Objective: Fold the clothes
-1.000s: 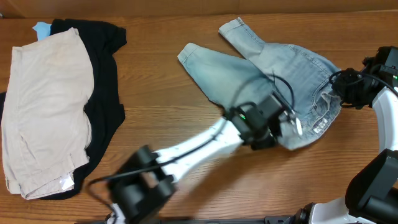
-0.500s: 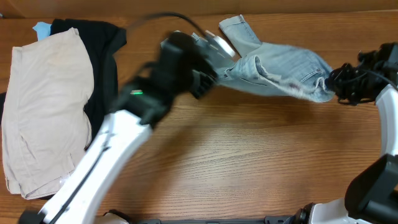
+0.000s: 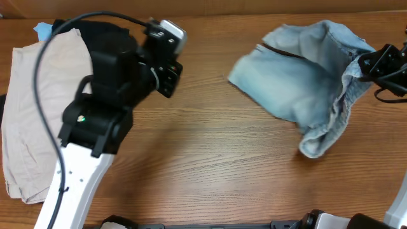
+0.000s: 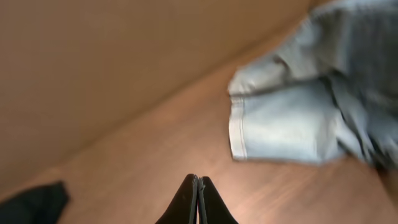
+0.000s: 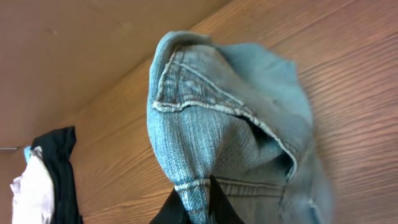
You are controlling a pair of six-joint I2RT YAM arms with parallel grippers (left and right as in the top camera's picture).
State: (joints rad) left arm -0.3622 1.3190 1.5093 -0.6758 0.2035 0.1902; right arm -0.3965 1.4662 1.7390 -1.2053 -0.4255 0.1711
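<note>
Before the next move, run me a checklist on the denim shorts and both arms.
1. Right jaws shut on the denim shorts: ok.
2. Left jaws shut and empty: ok.
3. Denim shorts spread flat: not ok, bunched and partly lifted.
4. Left arm clear of the denim shorts: ok.
5. Beige shorts and black garment apart from the denim shorts: ok.

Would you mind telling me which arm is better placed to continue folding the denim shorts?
Right: the right gripper is shut on the shorts; the left gripper is shut empty, away from them.
</note>
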